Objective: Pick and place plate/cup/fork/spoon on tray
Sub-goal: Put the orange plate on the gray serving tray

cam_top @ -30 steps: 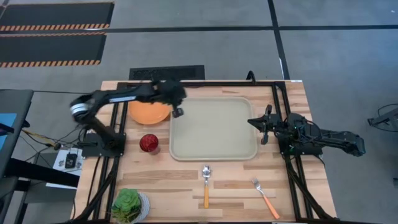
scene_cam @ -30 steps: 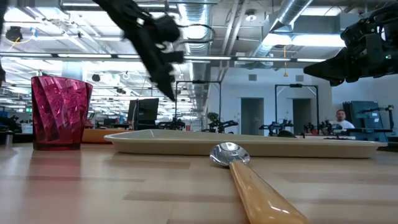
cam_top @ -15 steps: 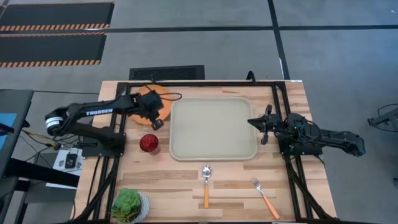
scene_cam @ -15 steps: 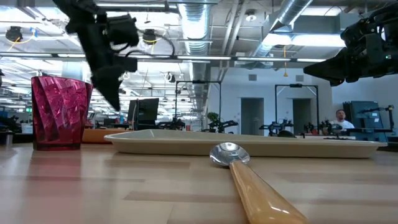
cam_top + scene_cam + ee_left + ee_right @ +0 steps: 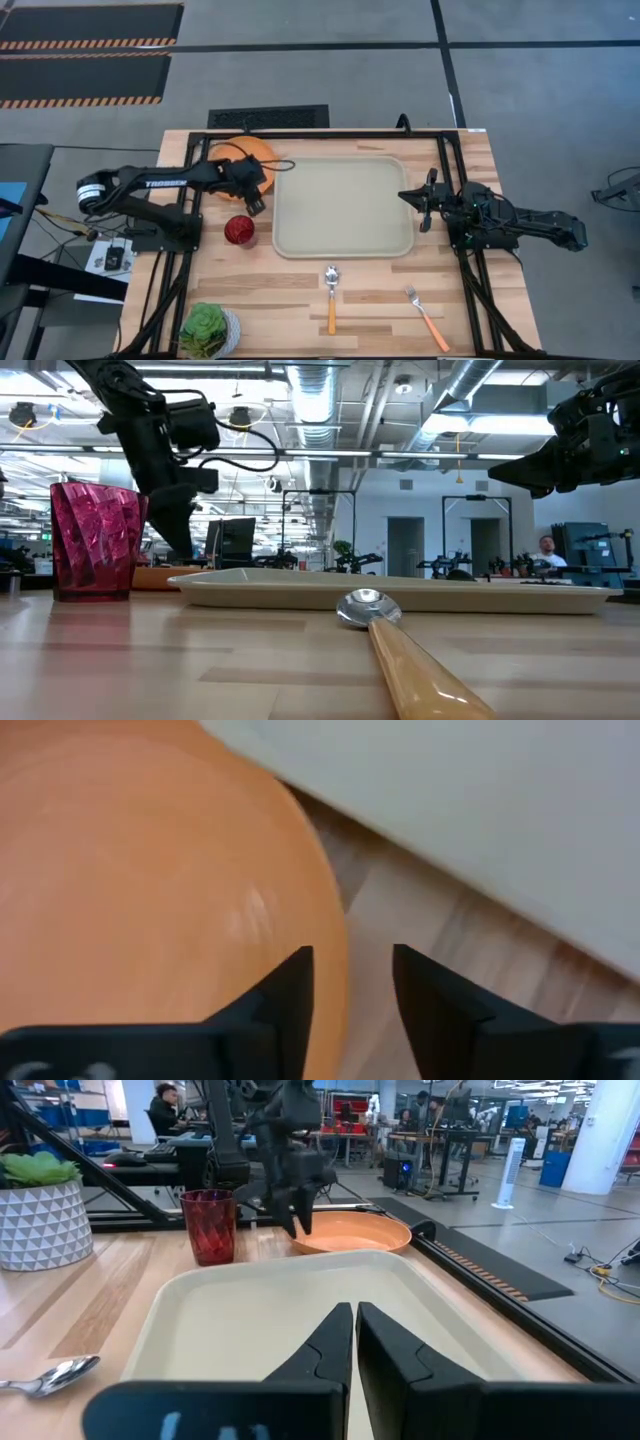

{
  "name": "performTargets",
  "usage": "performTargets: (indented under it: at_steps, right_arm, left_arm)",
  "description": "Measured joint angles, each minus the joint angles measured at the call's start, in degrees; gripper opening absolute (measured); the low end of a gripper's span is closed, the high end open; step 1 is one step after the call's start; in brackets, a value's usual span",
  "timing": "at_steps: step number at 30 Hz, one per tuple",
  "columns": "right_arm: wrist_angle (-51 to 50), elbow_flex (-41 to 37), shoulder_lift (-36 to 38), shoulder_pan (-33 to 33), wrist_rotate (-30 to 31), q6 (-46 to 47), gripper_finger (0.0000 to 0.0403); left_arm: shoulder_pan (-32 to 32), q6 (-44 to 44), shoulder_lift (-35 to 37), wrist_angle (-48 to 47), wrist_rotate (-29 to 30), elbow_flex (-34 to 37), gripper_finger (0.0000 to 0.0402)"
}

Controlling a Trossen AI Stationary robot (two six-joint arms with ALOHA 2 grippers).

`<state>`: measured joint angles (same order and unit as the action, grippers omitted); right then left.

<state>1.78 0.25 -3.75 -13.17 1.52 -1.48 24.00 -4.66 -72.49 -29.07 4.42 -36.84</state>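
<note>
Beside the bare beige rectangular tray [image 5: 343,206], our left gripper [image 5: 348,982] straddles the round orange plate's [image 5: 232,160] rim, fingers parted (gripping nothing); every piece remains untrayed, we judge.

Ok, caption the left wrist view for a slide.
Left gripper, fingers open, straddling the rim of the orange plate beside the tray.

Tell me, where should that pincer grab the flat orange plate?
Probably at the rim, on the edge facing the tray. The plate lies flat, so only its thin raised edge fits between two fingers. The left pincer already hangs open astride that edge, coming from above.
</note>
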Motion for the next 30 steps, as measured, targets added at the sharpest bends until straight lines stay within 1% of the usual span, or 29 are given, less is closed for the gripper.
performTargets:
  at_steps: [5, 8, 10, 12, 14, 19, 20, 24, 27, 30]
  right_arm:
    - [0.0, 0.0, 0.0, 0.0, 0.0, 0.0, 0.0043]
    - [0.0, 0.0, 0.0, 0.0, 0.0, 0.0, 0.0043]
    - [0.0, 0.0, 0.0, 0.0, 0.0, 0.0, 0.0043]
    - [0.0, 0.0, 0.0, 0.0, 0.0, 0.0, 0.0043]
    - [0.0, 0.0, 0.0, 0.0, 0.0, 0.0, 0.0043]
    - [0.0, 0.0, 0.0, 0.0, 0.0, 0.0, 0.0043]
    - [0.0, 0.0, 0.0, 0.0, 0.0, 0.0, 0.0043]
    - [0.0, 0.0, 0.0, 0.0, 0.0, 0.0, 0.0043]
    - [0.0, 0.0, 0.0, 0.0, 0.0, 0.0, 0.0043]
    - [0.0, 0.0, 0.0, 0.0, 0.0, 0.0, 0.0043]
  left_arm:
    - [-2.6, 1.0, -5.3, 0.1, 6.4, 0.0, 0.0153]
    - [-3.3, 0.6, -7.5, 0.4, 9.9, 0.0, 0.0156]
    - [-3.4, -0.3, -8.6, 0.2, 11.6, 0.0, 0.0151]
    - [-3.4, -0.9, -9.1, 0.2, 12.4, 0.0, 0.0136]
    - [-3.4, -1.0, -9.2, 0.2, 12.4, 0.0, 0.0111]
    - [-3.4, 0.5, -8.6, -0.3, 12.5, 0.0, 0.002]
    - [-3.3, 0.6, -8.3, -0.6, 12.6, 0.0, 0.0011]
    - [-2.5, 0.3, -5.1, -2.2, 14.4, 0.0, 0.0005]
    - [-1.7, 0.2, -1.1, -3.8, 15.3, -0.1, 0.0002]
    - [-1.3, -0.6, 2.4, -6.1, 15.4, -2.0, 0.0002]
